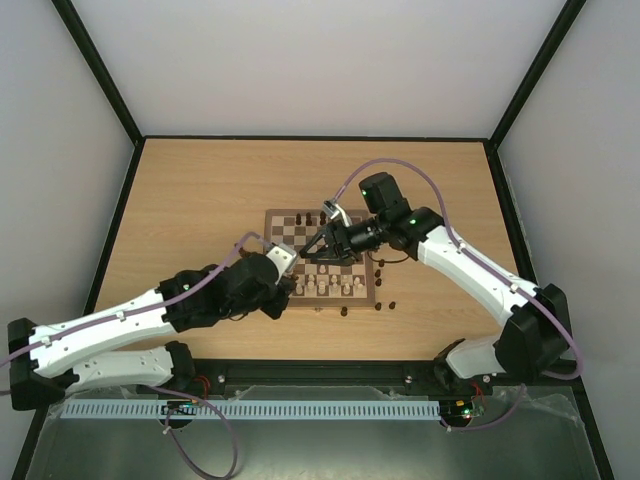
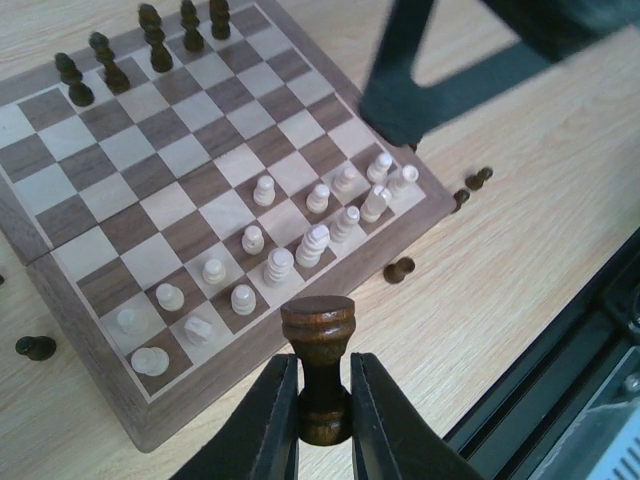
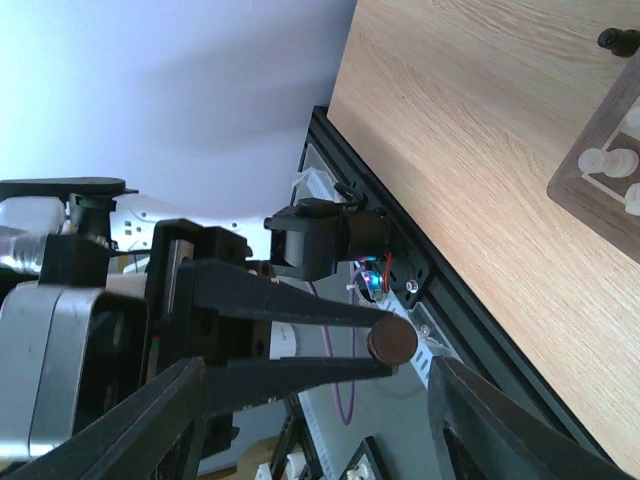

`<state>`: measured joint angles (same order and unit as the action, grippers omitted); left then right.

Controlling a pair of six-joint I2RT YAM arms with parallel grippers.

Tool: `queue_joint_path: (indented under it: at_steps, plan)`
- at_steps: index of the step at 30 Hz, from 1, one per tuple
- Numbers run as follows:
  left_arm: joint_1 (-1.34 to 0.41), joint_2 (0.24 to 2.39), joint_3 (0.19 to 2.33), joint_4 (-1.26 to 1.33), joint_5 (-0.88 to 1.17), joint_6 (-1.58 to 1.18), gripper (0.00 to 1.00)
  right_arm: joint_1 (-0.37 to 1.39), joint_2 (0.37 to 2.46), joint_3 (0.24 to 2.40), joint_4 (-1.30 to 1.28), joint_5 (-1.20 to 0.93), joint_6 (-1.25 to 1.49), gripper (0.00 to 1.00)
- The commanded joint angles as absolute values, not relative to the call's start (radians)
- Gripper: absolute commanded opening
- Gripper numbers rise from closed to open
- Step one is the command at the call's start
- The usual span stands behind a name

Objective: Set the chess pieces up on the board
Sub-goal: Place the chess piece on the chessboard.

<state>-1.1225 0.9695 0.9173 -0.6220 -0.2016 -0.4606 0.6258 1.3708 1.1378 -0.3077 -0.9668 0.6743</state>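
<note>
My left gripper point(image 2: 322, 385) pinches a small dark brown wooden chessman point(image 2: 318, 335) by its stem, raised over the near edge of the square checked wooden board point(image 2: 150, 180). My right gripper point(image 3: 320, 420) stands spread, facing the piece's round base. If the right jaws close off-centre, or the left lets go too soon, I judge the piece could drop among the pale cream chessmen point(image 2: 315, 240) on the board's near rows and topple them. The board lies on a light wood-grain desk point(image 1: 200, 190) with a black rim and pale walls around it.

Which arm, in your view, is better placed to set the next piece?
Left, probably: the left gripper is shut on a dark chess piece by the board; the right gripper is open.
</note>
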Motion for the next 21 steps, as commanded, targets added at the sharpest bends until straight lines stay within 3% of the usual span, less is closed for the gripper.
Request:
queue_joint_path:
  at_steps: [1,21]
  plan:
    - [-1.167,0.983,0.968,-0.623,-0.308,-0.461,0.05,0.623,1.396,1.148,-0.336,-1.02,0.661,0.61]
    - [-1.174,1.012,0.974,-0.568,-0.254,-0.429,0.05,0.714,1.428,1.066,-0.264,-1.016,0.667,0.53]
